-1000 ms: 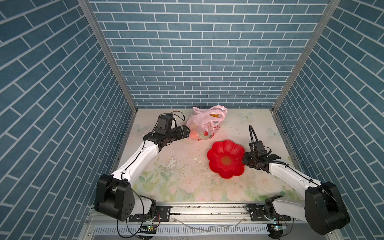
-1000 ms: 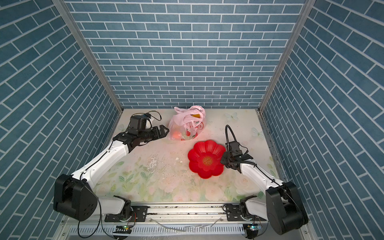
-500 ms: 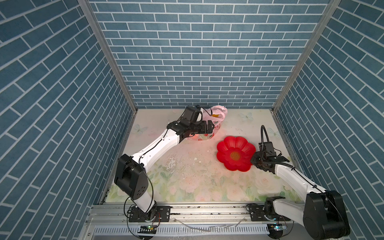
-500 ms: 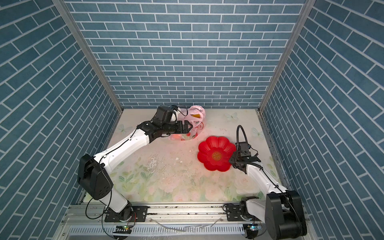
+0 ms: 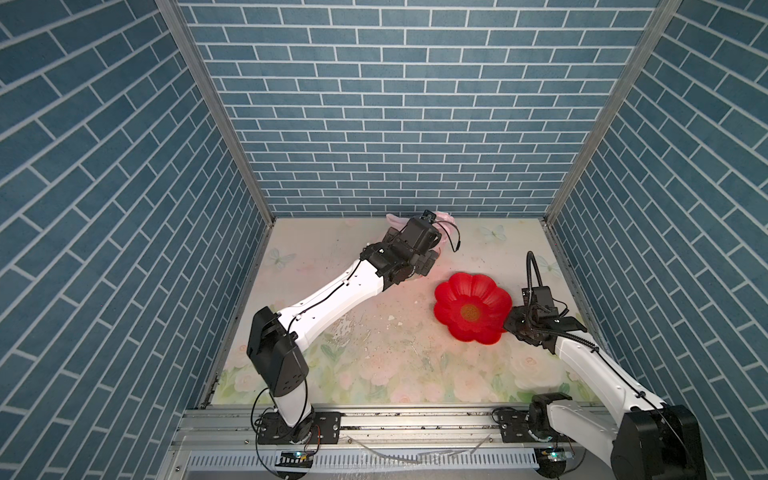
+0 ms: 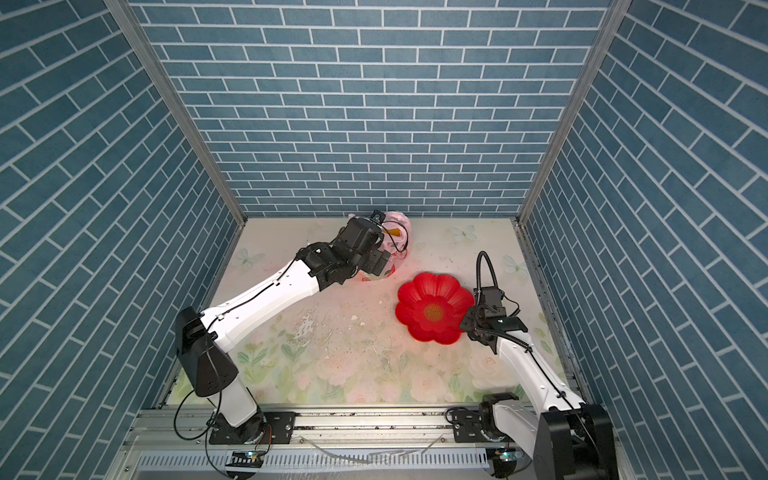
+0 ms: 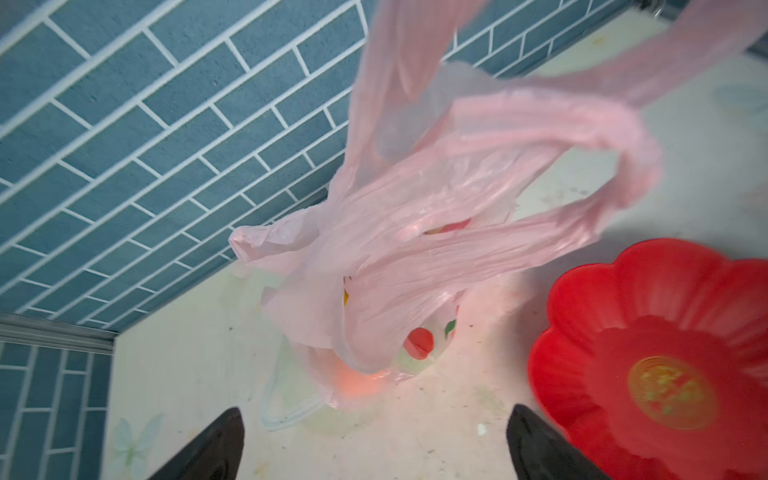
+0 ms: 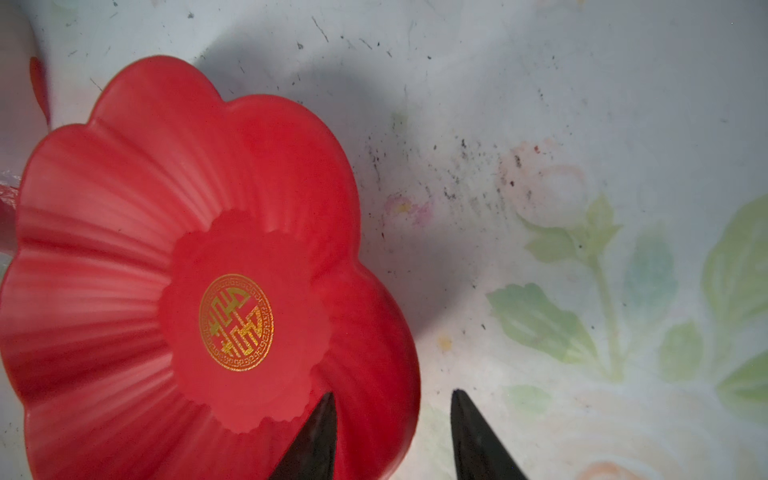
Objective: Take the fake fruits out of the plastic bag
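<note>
Hovering left arm [image 5: 340,291] over plastic bag [image 7: 436,232]

A second ago my left end effector [image 7: 376,409] hung off the left side of the plastic bag [image 6: 398,224], nearer the desk's [image 5: 374,374] left edge. Since then my left arm [image 5: 332,299] has swung in toward the middle of the far edge. The end effector now sits over the bag and hides most of it in both top views.

My right end effector [image 8: 394,392] was clamped on the rim of the red flower-shaped dish [image 5: 453,291]. The dish has shifted from the middle of the desk toward the right edge and slightly toward the far edge. The jaws have since parted and now straddle the rim, one over the dish's inside, the other outside it.
</note>
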`<state>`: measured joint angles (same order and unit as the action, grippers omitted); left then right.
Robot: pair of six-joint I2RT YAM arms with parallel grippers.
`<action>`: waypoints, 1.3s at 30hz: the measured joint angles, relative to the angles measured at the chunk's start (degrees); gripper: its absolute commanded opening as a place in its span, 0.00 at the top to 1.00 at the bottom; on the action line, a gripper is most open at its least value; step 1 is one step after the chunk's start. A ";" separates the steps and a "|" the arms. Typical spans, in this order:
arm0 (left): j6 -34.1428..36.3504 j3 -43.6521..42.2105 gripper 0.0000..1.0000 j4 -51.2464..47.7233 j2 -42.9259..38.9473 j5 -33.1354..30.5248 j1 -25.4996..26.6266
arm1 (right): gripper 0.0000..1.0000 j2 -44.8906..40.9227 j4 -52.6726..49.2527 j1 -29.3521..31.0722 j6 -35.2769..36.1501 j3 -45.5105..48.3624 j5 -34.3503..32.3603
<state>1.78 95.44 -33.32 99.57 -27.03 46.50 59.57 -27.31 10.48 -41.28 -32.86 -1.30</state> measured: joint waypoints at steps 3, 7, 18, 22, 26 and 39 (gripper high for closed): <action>7.30 -0.55 0.01 2.16 2.82 -3.37 -0.13 | 0.53 -0.72 -0.79 0.00 0.20 -0.09 0.00; 15.23 -0.31 0.03 7.39 7.82 -6.78 -0.50 | 0.53 -1.05 -1.20 0.00 0.22 -0.09 0.04; 21.44 0.31 0.71 15.76 12.26 -7.69 -4.57 | 0.53 -1.95 -2.10 0.00 0.22 -0.09 0.09; 18.97 -5.55 0.83 17.38 4.98 -6.91 -5.55 | 0.53 -1.51 -2.05 0.02 0.44 -0.44 0.79; 14.69 -12.96 0.88 17.77 -4.98 -4.35 -6.64 | 0.53 -0.79 -2.93 1.36 1.55 -3.02 0.83; -2.69 -37.97 0.76 14.71 -32.81 4.31 -8.76 | 0.51 5.33 -8.04 19.61 5.62 -23.41 -6.03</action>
<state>-0.91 57.47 -18.61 66.76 -22.72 37.74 64.90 -35.35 30.09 -35.66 -56.27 -7.33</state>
